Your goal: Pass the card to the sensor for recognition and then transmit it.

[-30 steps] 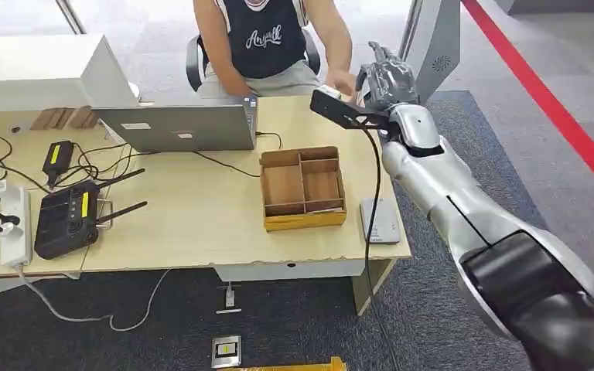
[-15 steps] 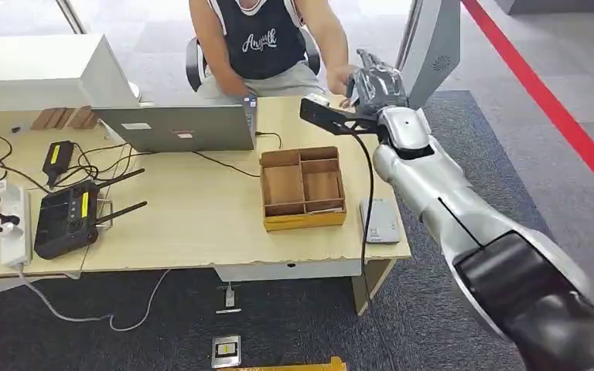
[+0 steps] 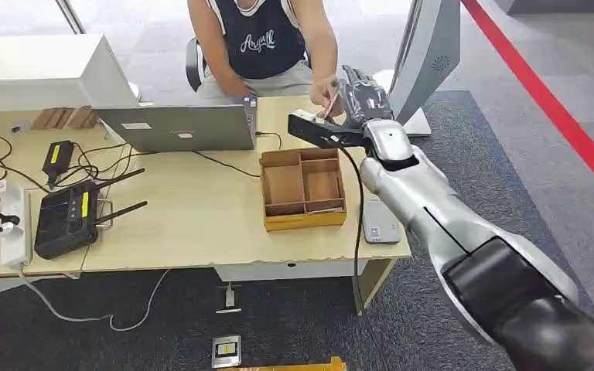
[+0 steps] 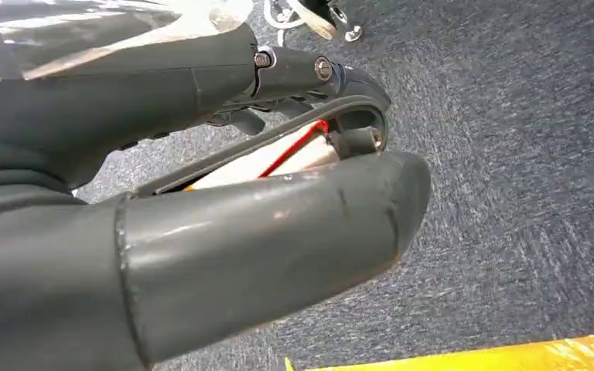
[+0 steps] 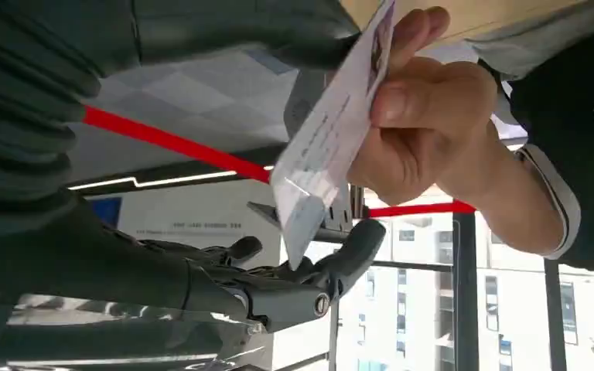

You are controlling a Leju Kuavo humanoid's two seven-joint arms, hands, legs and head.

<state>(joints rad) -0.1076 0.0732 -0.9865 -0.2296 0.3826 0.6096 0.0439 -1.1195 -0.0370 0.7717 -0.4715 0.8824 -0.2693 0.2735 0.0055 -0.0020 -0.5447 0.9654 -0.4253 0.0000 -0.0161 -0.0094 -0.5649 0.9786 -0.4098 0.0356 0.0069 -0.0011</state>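
Note:
A white card (image 5: 332,131) stands between the thumb and dark fingers (image 5: 340,263) of my right hand (image 3: 362,97), held out over the table's far right corner. A seated person's hand (image 5: 425,124) pinches the same card from the other side; in the head view that hand (image 3: 327,91) meets mine. The grey flat card sensor (image 3: 379,222) lies on the table's right edge, well below and nearer than my hand. My left hand (image 4: 201,232) hangs over dark carpet, fingers stretched out beside the thumb, holding nothing.
A wooden compartment box (image 3: 303,188) sits left of the sensor. A laptop (image 3: 178,127) stands at the back, and a black router (image 3: 67,219) and cables lie at the left. A tall grey pillar (image 3: 433,54) rises behind my hand.
My right arm has swung left and slightly nearer with the card. The person's hand was already at mine and has moved along with it.

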